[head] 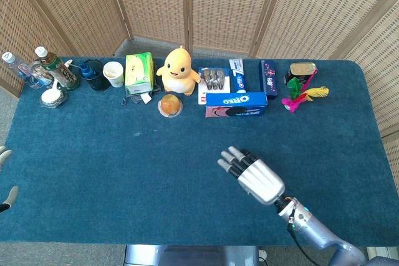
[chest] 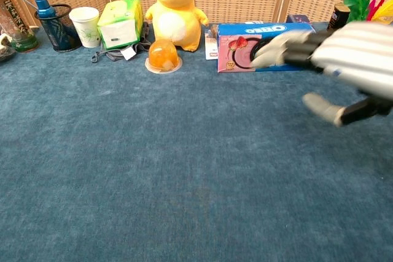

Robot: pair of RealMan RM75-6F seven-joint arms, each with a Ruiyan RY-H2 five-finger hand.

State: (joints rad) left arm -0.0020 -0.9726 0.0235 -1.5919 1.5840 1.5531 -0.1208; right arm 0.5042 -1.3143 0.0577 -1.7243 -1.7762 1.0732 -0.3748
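My right hand (head: 252,175) hovers over the blue cloth near the table's front middle, fingers stretched out and apart, holding nothing. In the chest view the right hand (chest: 334,53) is blurred and covers part of the Oreo box (chest: 245,44). That Oreo box (head: 236,99) lies farther back from the hand, with an orange jelly cup (head: 170,104) to its left and a yellow duck plush (head: 179,71) behind the cup. Only fingertips of my left hand (head: 5,175) show at the far left edge, spread and touching nothing.
Along the back edge stand bottles (head: 56,66), a dark mesh pen holder (head: 93,74), a paper cup (head: 113,73), a green tissue box (head: 139,73), a blister pack (head: 214,80), a toothpaste box (head: 237,75), a can (head: 302,70) and a feather shuttlecock (head: 299,95). Wicker screens close off the back.
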